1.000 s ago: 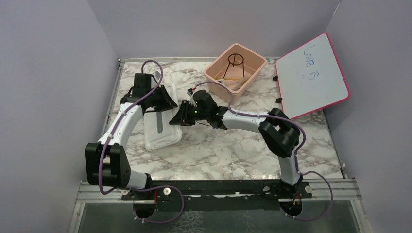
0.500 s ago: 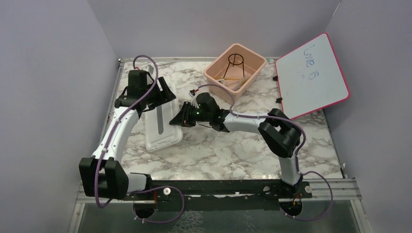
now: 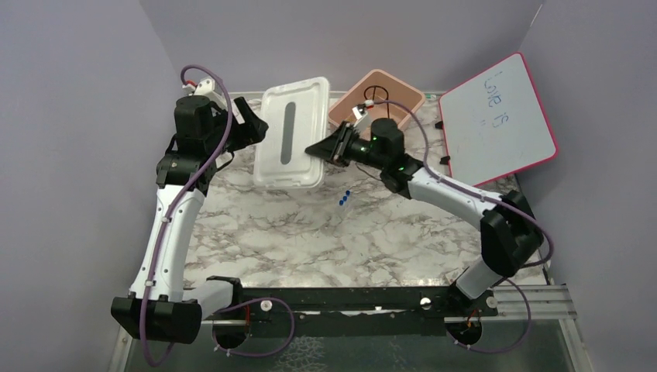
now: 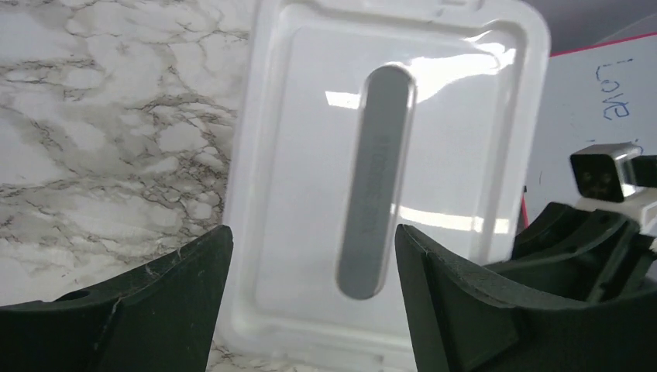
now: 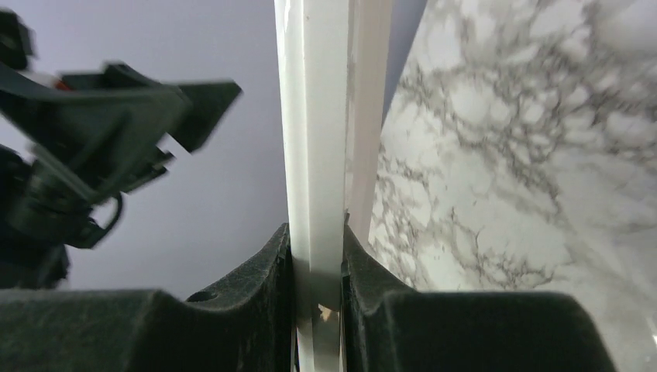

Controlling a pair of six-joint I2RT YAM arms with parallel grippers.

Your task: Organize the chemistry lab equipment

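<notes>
**Sam:** What is the right gripper (image 3: 315, 149) doing?

**Mia:** It is pinching the white lid (image 3: 290, 139). Its two fingers (image 5: 263, 271) squeeze the right edge of the lid tight.

**Sam:** Where is the lid?

**Mia:** It is held up over the back of the table (image 3: 349, 240), with its flat side facing up. A long gray bar runs down its middle.

**Sam:** And the left gripper (image 3: 258, 128)?

**Mia:** Its fingers (image 4: 178, 279) are spread wide and hold nothing. It sits just beside the left edge of the lid. I cannot tell if it touches the lid.

**Sam:** Where are the lab things?

**Mia:** The black wire stand (image 3: 374, 91) is inside the pink bin (image 3: 411, 101) at the back, behind the right arm. The little blue pieces (image 3: 344, 198) lie on the table, close together, near the lid's front right corner.

**Sam:** What else is there?

**Mia:** A whiteboard (image 3: 500, 116) with a pink frame is on the right, just beside the bin. It has some writing on it.
</notes>
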